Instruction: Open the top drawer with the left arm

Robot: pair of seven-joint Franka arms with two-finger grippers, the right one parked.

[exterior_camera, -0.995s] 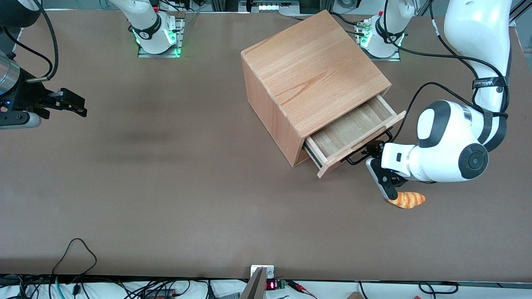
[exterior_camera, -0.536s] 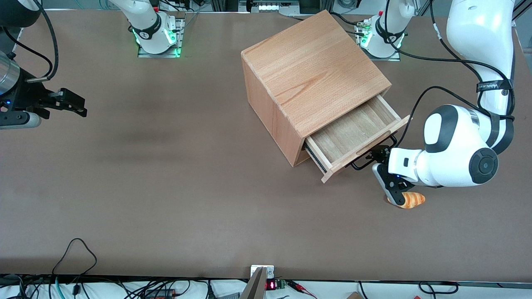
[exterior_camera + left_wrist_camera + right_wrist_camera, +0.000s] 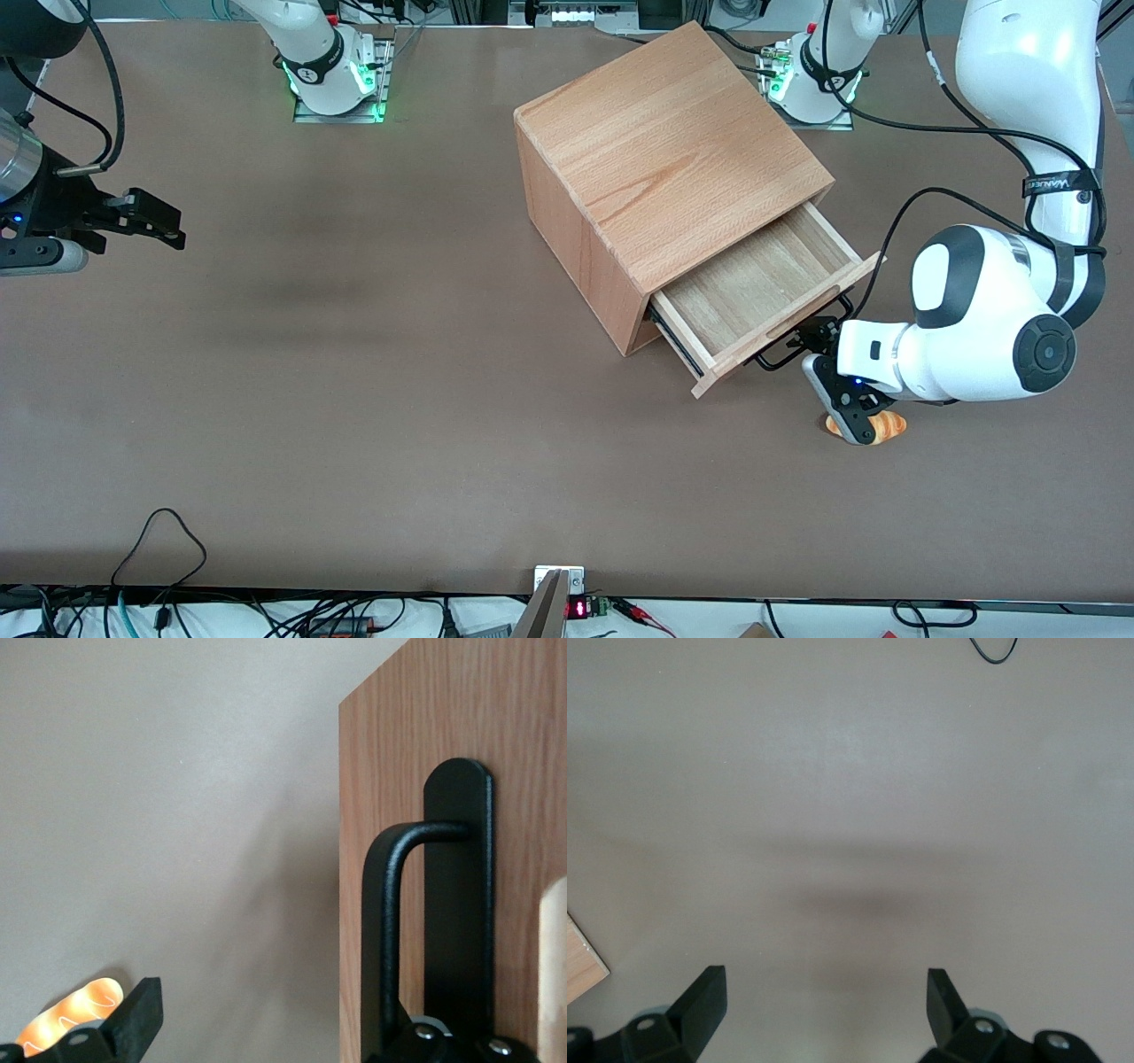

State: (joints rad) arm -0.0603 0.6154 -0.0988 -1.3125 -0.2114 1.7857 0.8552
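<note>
The top drawer (image 3: 762, 297) has slid farther out of the cabinet (image 3: 660, 177) over the last second, so it now stands well open. The gripper (image 3: 828, 372), fingers apart, has one finger hooked inside the handle (image 3: 390, 930), near the desk's working-arm end.

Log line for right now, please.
top drawer: partly open | end effector: at black handle | orange toy: on table, beside end effector
</note>
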